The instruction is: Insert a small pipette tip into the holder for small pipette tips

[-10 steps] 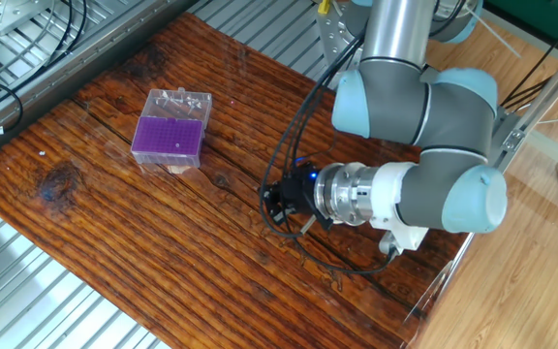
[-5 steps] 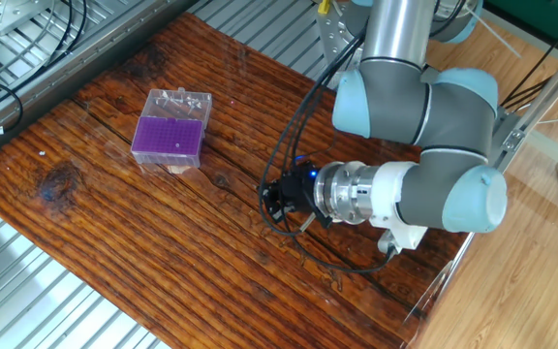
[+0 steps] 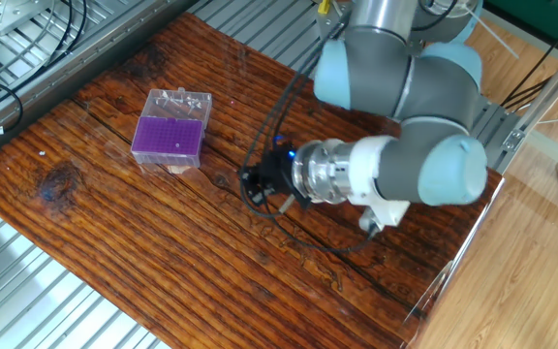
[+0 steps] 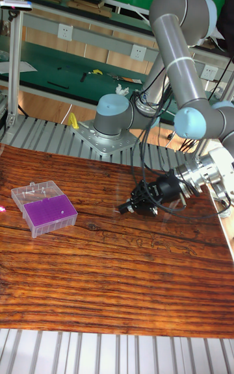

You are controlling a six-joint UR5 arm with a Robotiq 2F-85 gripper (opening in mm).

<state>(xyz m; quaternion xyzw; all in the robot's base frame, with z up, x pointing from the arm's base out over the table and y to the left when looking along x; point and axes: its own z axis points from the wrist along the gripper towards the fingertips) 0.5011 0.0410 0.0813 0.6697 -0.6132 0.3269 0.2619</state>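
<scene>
The holder for small pipette tips (image 3: pixel 168 139) (image 4: pixel 45 210) is a small clear box with a purple hole-grid top, standing on the left part of the wooden table (image 3: pixel 163 252). Its clear lid (image 3: pixel 177 100) lies open behind it. My gripper (image 3: pixel 250 182) (image 4: pixel 125 207) slants down toward the left, just above the wood and a short way right of the holder. Its dark fingers are pressed together. A small pale piece that looks like the small pipette tip (image 4: pixel 121 208) pokes out of the fingertips in the tall fixed view; the fixed view does not resolve it.
Black cables (image 3: pixel 294 237) loop from the wrist down near the tabletop. Ribbed metal flooring (image 3: pixel 27 310) surrounds the table, with more cables (image 3: pixel 8 92) at the far left. The table's right edge (image 3: pixel 444 281) lies under the arm's elbow.
The arm has swung left, carrying the gripper toward the holder. The fingers stay together. The holder has not moved.
</scene>
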